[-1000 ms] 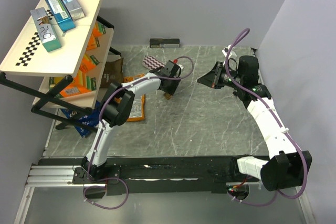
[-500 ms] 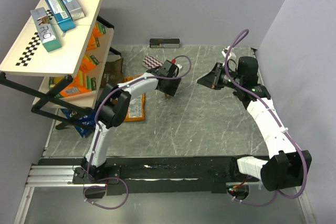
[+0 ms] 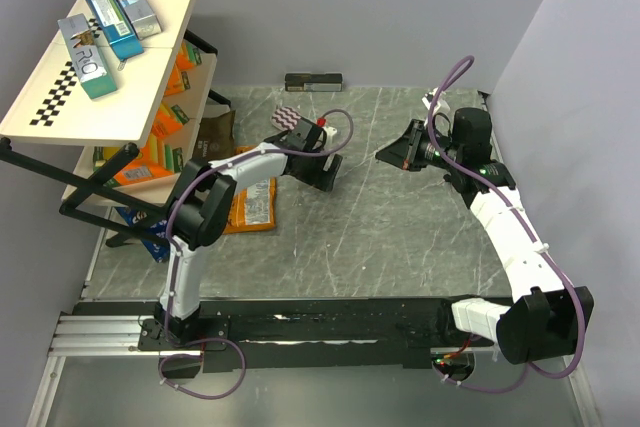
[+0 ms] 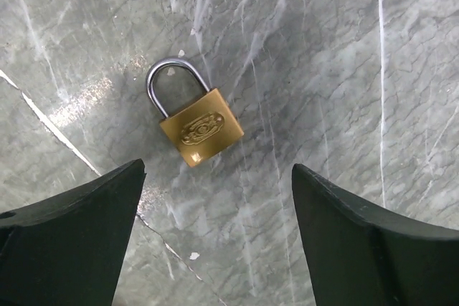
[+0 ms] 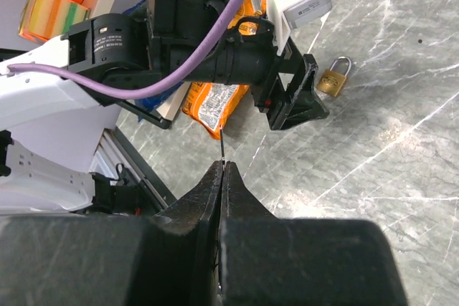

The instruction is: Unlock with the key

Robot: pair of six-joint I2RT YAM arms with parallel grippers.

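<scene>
One risk — the small brass padlock (image 4: 199, 128) lies unheld under the wide-spread left gripper (image 4: 219, 180); the right gripper (image 5: 222, 167), pinching a thin dark metal key (image 5: 223, 147), could shove it aside.

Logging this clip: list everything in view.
brass padlock: one, gold with silver shackle, flat on the table below the left pincer
key: one, thin dark blade, in the right pincer
snack packet: one, orange, table's left side
checked pouch: one, far side of table
dark box: one, by the back wall
shelf rack: one, cream, left of table
boxes: three, teal and grey, top shelf
table: one, grey marble
left pincer: one, black, open, touching nothing
right pincer: one, black, shut on the key
</scene>
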